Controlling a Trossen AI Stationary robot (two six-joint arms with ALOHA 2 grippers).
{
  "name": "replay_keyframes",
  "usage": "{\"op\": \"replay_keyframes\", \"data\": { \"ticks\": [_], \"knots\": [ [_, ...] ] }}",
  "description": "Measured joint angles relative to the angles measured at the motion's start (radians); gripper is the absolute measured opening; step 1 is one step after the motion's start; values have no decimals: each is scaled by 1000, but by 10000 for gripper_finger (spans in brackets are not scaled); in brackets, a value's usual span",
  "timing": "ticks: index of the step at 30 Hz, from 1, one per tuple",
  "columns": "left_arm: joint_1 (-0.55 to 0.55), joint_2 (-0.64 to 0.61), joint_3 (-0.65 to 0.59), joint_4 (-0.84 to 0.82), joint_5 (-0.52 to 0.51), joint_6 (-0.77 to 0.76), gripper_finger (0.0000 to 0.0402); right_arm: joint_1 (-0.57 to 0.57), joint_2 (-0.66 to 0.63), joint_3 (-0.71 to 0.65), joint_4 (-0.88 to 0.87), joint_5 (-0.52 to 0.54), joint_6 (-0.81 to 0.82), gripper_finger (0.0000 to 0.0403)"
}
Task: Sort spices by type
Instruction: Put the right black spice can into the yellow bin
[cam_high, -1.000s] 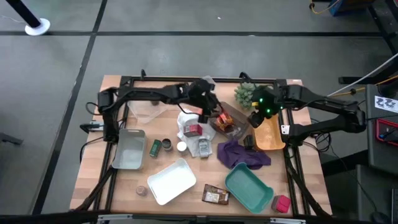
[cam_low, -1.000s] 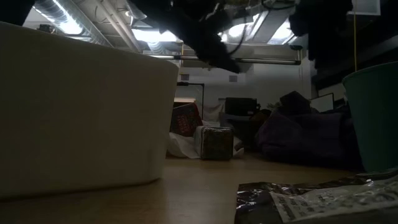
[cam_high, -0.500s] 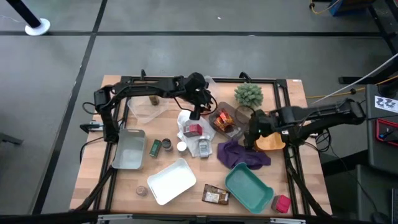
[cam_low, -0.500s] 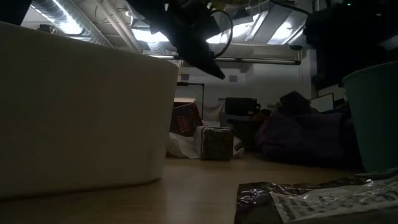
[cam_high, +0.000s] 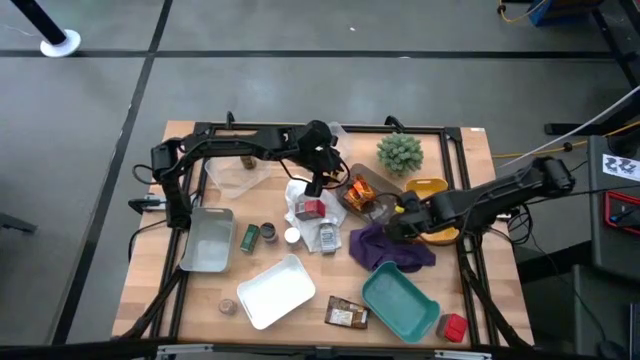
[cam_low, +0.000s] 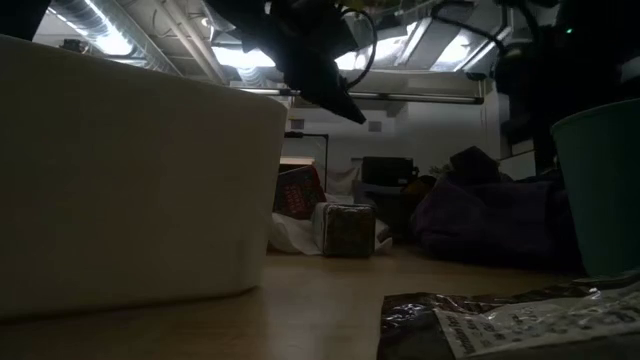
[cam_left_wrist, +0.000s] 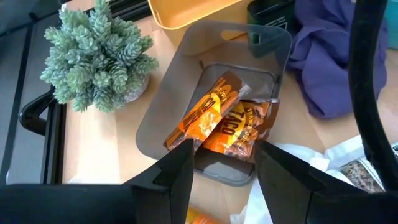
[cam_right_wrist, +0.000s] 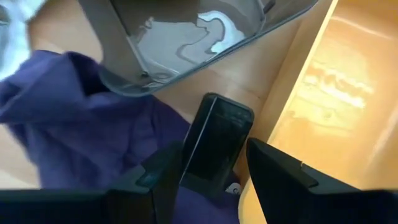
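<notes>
Your right gripper (cam_right_wrist: 208, 163) hangs over a small black box (cam_right_wrist: 214, 146) lying flat between the purple cloth (cam_right_wrist: 74, 118) and the yellow tray (cam_right_wrist: 323, 93), just near of the grey bin (cam_left_wrist: 186, 106). The fingers are spread, one on each side of the box, pinching nothing. The box looks stiff and light with slick faces, so take it across the narrow sides at mid-length; one end rests against the cloth, and I'd expect the soft fold to snag a finger. Your left gripper (cam_left_wrist: 217, 171) hovers left of the grey bin, jaws parted and empty, angled toward the orange packets (cam_left_wrist: 221, 118) lying inside. Those are thin, crinkly foil: soft, light, and slippery. Pinch an edge or a corner, not the flat face. Other spices are still loose: a red box (cam_high: 311, 208) and a grey packet (cam_high: 326, 237) on the white cloth (cam_high: 298, 190), two little jars (cam_high: 259, 235) beside the grey tray (cam_high: 207, 240), a brown packet (cam_high: 346, 315) at the near edge, and another red box (cam_high: 455, 326) at near right. Sorting looks barely started.
</notes>
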Motion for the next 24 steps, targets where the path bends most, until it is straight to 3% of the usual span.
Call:
{"op": "replay_keyframes", "data": {
  "ticks": [20, 24],
  "knots": [
    [-2, 0, 0, -5, 0, -8, 155, -2, 159, 0, 29, -30, -4, 184],
    [-2, 0, 0, -4, 0, -5, 155, -2, 159, 0, 36, -30, -9, 163]
  ]
}}
